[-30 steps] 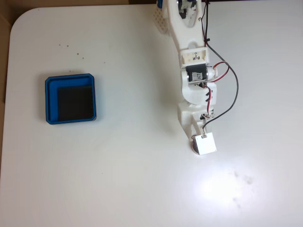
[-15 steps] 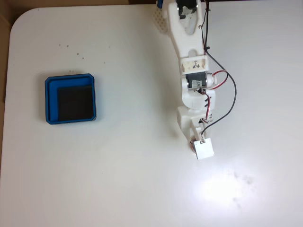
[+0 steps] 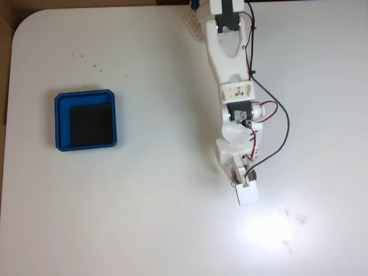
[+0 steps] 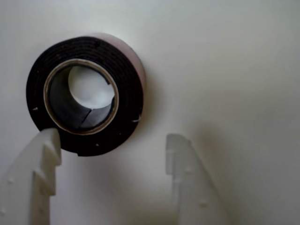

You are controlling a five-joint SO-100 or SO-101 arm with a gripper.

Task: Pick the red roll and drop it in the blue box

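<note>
Close under the wrist camera, the gripper stands with its two white fingers spread apart and nothing between them. The red roll lies flat on the white table just beyond the fingertips; its top face looks dark from here, with a pale inner ring and the table showing through the hollow centre, and a thin reddish edge shows along its outer side. The left finger's tip overlaps the roll's lower left rim in this view, while the other finger stands clear off the roll's lower right.

From the fixed view above, the white arm reaches down from the top edge of the table, black and red wires looping along its right side. A small white square block at its wrist leaves the gripper and parts of the roll in view. The blue box sits well apart from the arm, far off to its left, its black floor bare.
</note>
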